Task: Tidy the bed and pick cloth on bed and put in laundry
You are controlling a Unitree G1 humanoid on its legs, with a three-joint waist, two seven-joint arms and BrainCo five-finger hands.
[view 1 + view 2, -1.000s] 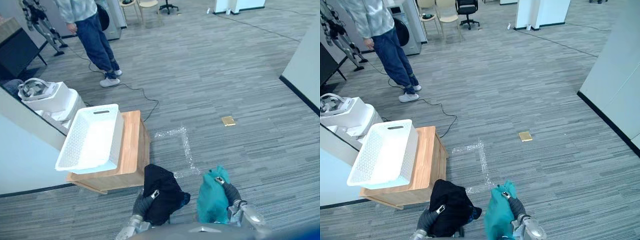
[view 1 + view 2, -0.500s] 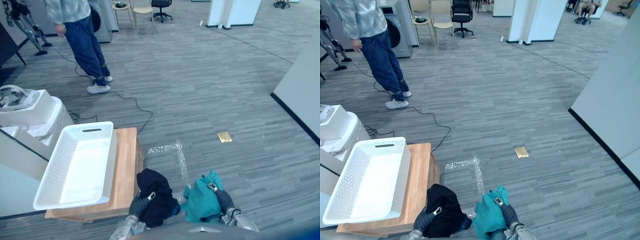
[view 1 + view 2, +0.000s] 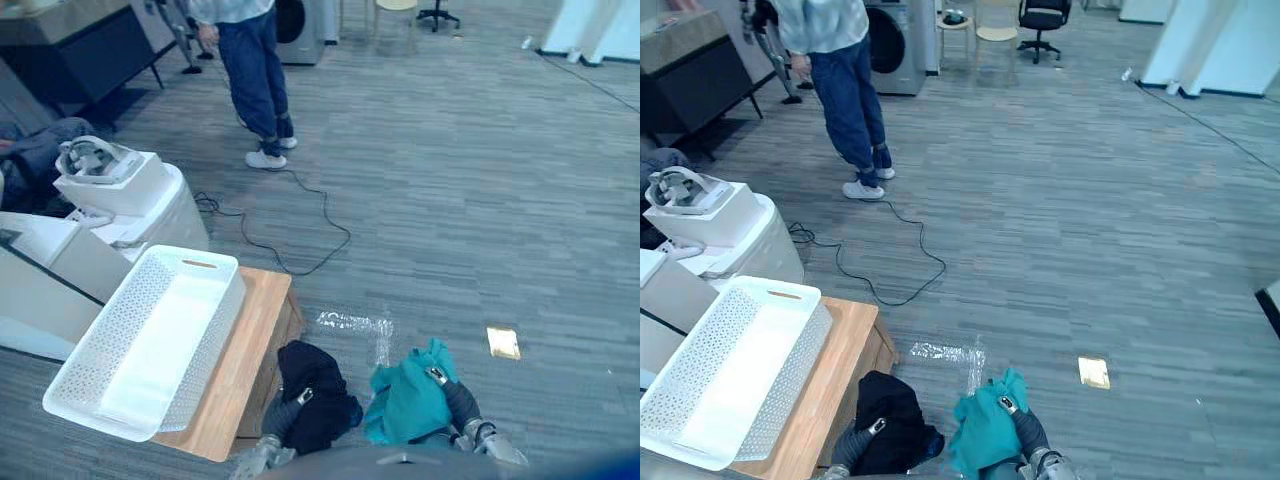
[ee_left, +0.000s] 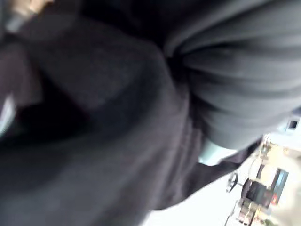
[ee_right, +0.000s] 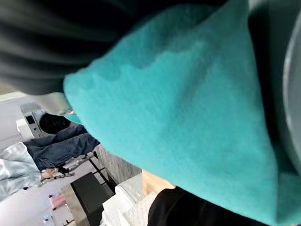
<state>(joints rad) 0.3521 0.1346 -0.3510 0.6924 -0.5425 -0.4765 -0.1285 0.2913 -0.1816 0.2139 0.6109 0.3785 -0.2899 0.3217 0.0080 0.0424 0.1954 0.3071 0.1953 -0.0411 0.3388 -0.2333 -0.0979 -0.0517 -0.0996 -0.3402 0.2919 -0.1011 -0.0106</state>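
Fingers: they are closed and gripping the cloths on both sides.
Left side: the left hand [image 3: 288,412] is carrying the black cloth [image 3: 315,375], which is hanging over it.
Right side: the right hand [image 3: 458,402] is carrying the teal cloth [image 3: 405,400] the same way.
Laundry: the white basket [image 3: 215,340] is sitting empty on the wooden tabletop [image 3: 262,320], near the left hand.
Change: the whole picture is swinging round (the camera is turning, not the things), and both cloths are staying on the hands.
Meaning: I think the robot is lining up with the basket; the dropping is not done yet.
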